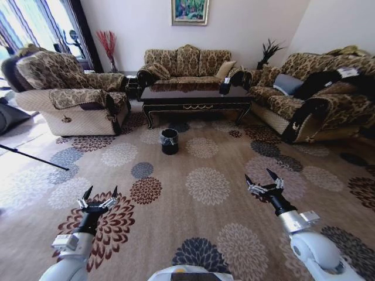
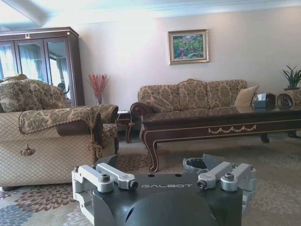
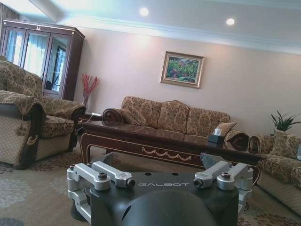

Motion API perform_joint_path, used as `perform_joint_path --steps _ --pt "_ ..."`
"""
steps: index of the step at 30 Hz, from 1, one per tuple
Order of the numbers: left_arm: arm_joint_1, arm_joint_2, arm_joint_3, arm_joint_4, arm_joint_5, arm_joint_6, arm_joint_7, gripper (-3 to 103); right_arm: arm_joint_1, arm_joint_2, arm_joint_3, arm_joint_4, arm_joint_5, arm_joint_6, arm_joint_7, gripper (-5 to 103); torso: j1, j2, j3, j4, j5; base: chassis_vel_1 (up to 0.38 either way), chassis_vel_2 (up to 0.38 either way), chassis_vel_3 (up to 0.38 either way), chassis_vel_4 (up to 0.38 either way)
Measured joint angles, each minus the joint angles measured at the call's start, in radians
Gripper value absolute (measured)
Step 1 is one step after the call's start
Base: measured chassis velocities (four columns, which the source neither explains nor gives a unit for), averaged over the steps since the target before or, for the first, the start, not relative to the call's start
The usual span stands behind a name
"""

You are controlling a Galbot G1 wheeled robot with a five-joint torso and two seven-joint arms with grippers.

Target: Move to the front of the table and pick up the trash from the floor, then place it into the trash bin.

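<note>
The dark glossy table (image 1: pixel 193 97) stands across the room in front of the back sofa, and it also shows in the left wrist view (image 2: pixel 221 125) and the right wrist view (image 3: pixel 155 143). On the carpet just before its left half stands the small black trash bin (image 1: pixel 169 141), lined with a clear bag (image 2: pixel 196 165). The trash is out of view. My left gripper (image 1: pixel 102 190) hovers well above the carpet at the near left, open and holding nothing. My right gripper (image 1: pixel 258 174) is held at the near right, also open with nothing in it. Both are far short of the bin.
A patterned armchair (image 1: pixel 64 93) flanks the table on the left, a long sofa (image 1: pixel 316 96) on the right and another sofa (image 1: pixel 187 61) behind. A tissue box (image 1: pixel 225 86) sits on the table. A thin black rod (image 1: pixel 32 157) lies at the left. Open flowered carpet (image 1: pixel 205 184) stretches ahead.
</note>
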State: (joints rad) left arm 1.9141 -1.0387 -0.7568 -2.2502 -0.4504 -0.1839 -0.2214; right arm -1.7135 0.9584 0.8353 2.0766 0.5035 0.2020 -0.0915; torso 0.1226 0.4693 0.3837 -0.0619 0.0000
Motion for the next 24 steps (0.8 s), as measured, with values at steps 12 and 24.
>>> perform_joint_path --steps 12,24 --pt "0.0 0.0 0.0 0.0 0.0 0.0 0.0 100 0.0 0.0 0.0 0.0 0.0 0.0 0.0 100 0.018 0.05 0.032 0.0 0.0 0.0 0.0 0.0 0.0" --pt "0.0 0.0 0.0 0.0 0.0 0.0 0.0 100 0.0 0.0 0.0 0.0 0.0 0.0 0.0 100 0.037 0.099 0.062 0.0 0.0 0.0 0.0 0.0 0.0"
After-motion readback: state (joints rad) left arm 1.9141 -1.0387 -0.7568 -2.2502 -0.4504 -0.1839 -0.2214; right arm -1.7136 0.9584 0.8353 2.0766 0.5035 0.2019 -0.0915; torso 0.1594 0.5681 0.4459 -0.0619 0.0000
